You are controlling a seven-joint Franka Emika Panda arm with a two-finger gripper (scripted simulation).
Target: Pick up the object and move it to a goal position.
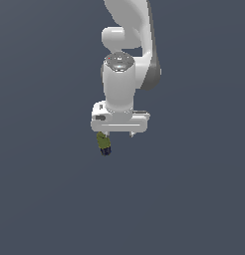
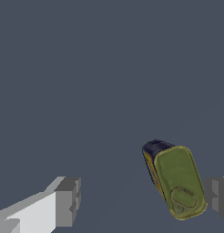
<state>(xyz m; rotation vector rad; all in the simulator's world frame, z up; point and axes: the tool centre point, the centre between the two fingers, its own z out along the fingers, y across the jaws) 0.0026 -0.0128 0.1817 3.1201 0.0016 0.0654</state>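
One arm points straight down, gripper spread wide w/ tin can beside one finger.

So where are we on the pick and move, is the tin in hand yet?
Not yet gripped. Done so far: the end effector is down around the tin can. In the wrist view its fingers stand wide open; the can sits close to one finger, far from the other. In hand: the approach. Left: centre, close, lift, carry to the goal, which no view shows.
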